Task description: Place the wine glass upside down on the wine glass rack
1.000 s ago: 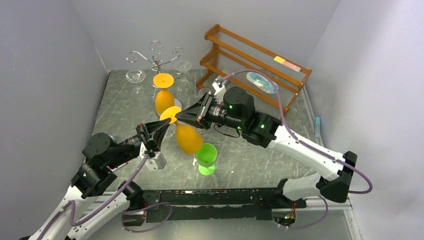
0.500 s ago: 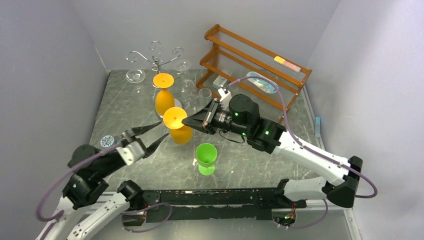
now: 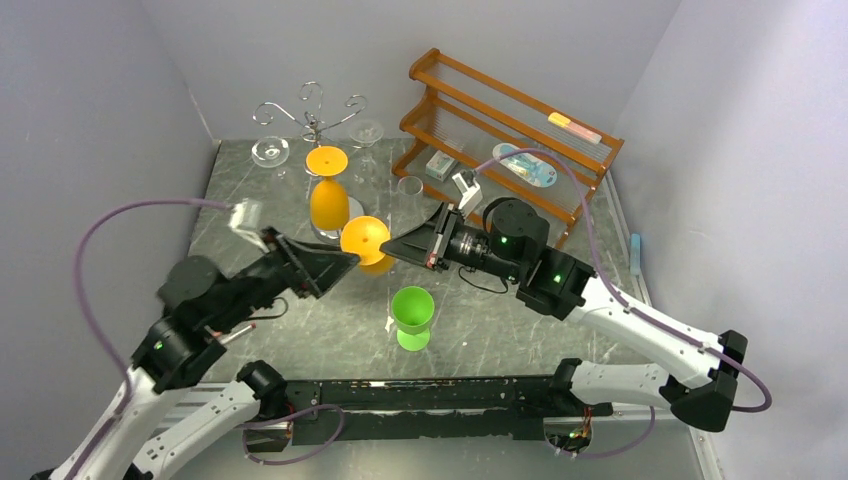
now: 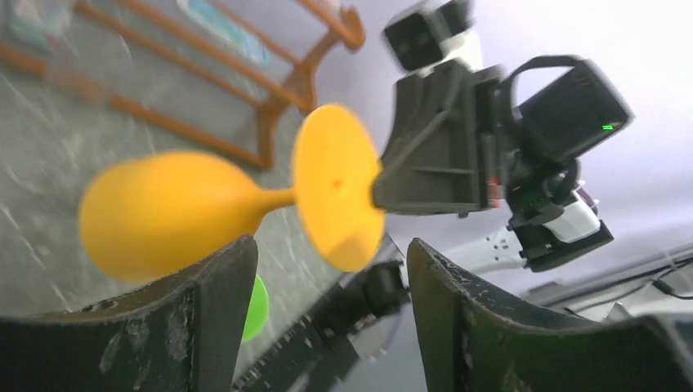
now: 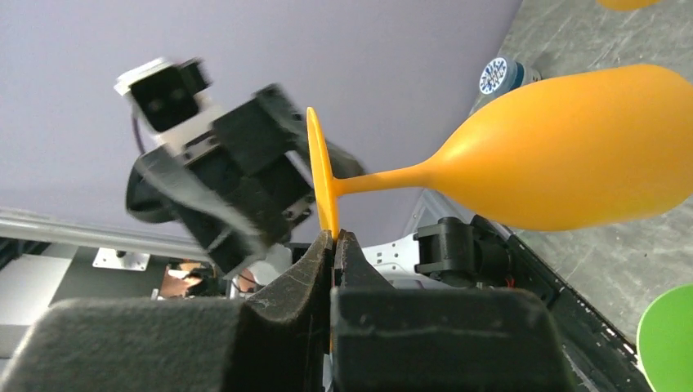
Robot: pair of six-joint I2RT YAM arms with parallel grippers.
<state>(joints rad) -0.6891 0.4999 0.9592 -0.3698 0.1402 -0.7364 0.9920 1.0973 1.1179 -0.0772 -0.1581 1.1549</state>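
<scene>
Swinging back toward the wine glass [image 3: 365, 240], left gripper [image 3: 345, 262] gapes; right gripper [image 3: 388, 248] clamps it.

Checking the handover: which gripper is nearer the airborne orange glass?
Right. The right gripper is shut on the foot of the orange glass; the left gripper is open beside that foot, not gripping.

My overhead feed is evenly bright, with soft shadows and a faint sheen on the marbled table [image 3: 470, 332]. My left wrist feed smears the orange wine glass [image 4: 163, 211] and wooden shelf [image 4: 274, 98] with motion blur; the right wrist feed is sharp.
</scene>
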